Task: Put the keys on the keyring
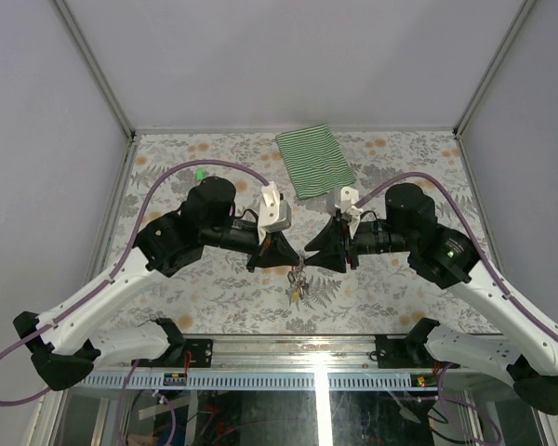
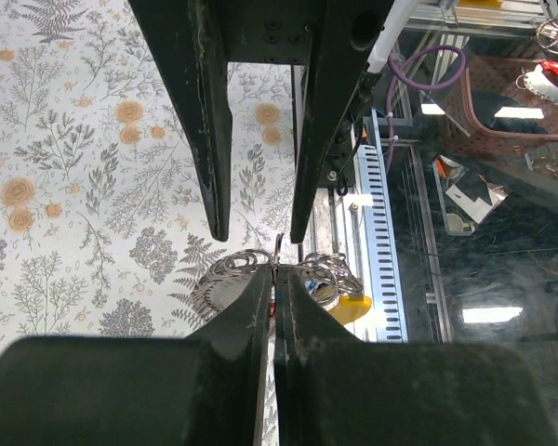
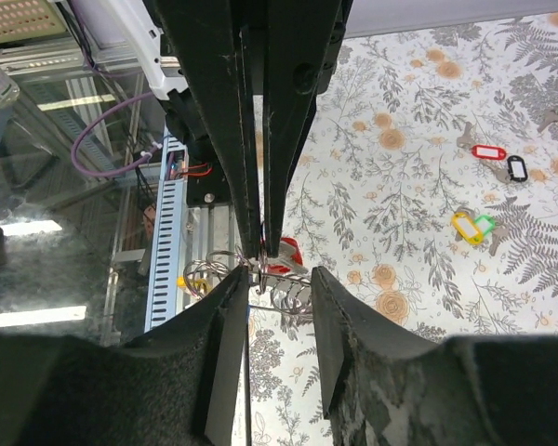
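At the table's near middle the two grippers meet tip to tip. My left gripper (image 1: 291, 255) (image 2: 276, 275) is shut on the keyring (image 2: 277, 249), a thin wire loop standing upright between its tips. A bunch of keys (image 1: 298, 284) dangles under it, with a yellow tag (image 2: 352, 307) and a red tag (image 3: 286, 254). My right gripper (image 1: 309, 258) (image 3: 277, 281) faces it, open, its fingers (image 2: 214, 177) on either side of the ring and silvery coils (image 3: 302, 299). Whether they touch the wire is unclear.
A green-striped folded cloth (image 1: 314, 161) lies at the back of the flowered table (image 1: 400, 297). Loose keys lie further off with red (image 3: 488, 151), black (image 3: 517, 168), yellow (image 3: 464, 227) and green (image 3: 484, 223) tags. The table's metal front rail (image 2: 379, 242) is in front of the bunch.
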You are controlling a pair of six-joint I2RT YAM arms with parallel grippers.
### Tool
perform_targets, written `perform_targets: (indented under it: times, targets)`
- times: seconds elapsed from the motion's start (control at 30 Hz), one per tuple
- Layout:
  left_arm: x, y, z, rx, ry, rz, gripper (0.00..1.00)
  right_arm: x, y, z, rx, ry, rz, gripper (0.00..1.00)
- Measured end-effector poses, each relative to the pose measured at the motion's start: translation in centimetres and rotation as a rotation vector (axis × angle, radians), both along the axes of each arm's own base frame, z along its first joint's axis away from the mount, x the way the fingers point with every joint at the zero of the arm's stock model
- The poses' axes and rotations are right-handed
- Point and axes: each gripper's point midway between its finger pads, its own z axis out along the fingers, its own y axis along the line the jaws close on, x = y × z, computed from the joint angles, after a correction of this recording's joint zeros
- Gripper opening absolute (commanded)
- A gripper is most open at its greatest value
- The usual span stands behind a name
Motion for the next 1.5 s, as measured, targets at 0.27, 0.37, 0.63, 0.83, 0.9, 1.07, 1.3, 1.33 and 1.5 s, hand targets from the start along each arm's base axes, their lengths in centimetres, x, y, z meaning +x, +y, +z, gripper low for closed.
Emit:
perform_targets:
  times: [0.27, 0.37, 0.63, 0.83, 0.9, 1.07, 1.3, 1.33, 1.5]
  targets:
    - [-0.1, -0.2, -0.4, 0.018, 0.0, -0.003, 0.0, -0.2, 0.4, -0.6, -0.011, 0.024, 0.032, 0.32]
    - [0.0, -0.2, -0.2, 0.017, -0.004, 0.001, 0.0, -0.1, 0.6, -0.9, -0.02, 0.034, 0.034, 0.3]
    - [0.3, -0.1, -0.4, 0.027, -0.009, 0.019, 0.02, -0.3, 0.7, -1.4, -0.031, 0.052, 0.056, 0.0]
    - [0.3, -0.1, 0.0, 0.015, -0.018, 0.022, 0.25, -0.4, 0.6, -1.1, -0.025, 0.047, 0.056, 0.0]
    - [0.1, 0.0, 0.7, -0.018, -0.037, 0.025, 0.27, -0.6, 0.4, -0.7, -0.015, 0.038, 0.055, 0.0]
    - [-1.3, 1.1, 3.1, -0.152, -0.096, 0.035, 0.3, -1.4, -0.2, 1.1, 0.04, -0.008, 0.06, 0.0]
    - [-2.0, 1.4, 4.6, -0.313, -0.113, 0.048, 0.33, -2.6, -0.7, 3.9, 0.132, -0.061, 0.085, 0.0]
    - [-2.0, 1.3, 4.6, -0.334, -0.111, 0.051, 0.33, -2.7, -0.7, 4.3, 0.146, -0.067, 0.086, 0.0]
    - [-1.9, 1.0, 4.8, -0.397, -0.094, 0.057, 0.33, -3.1, -0.6, 5.3, 0.193, -0.077, 0.1, 0.0]
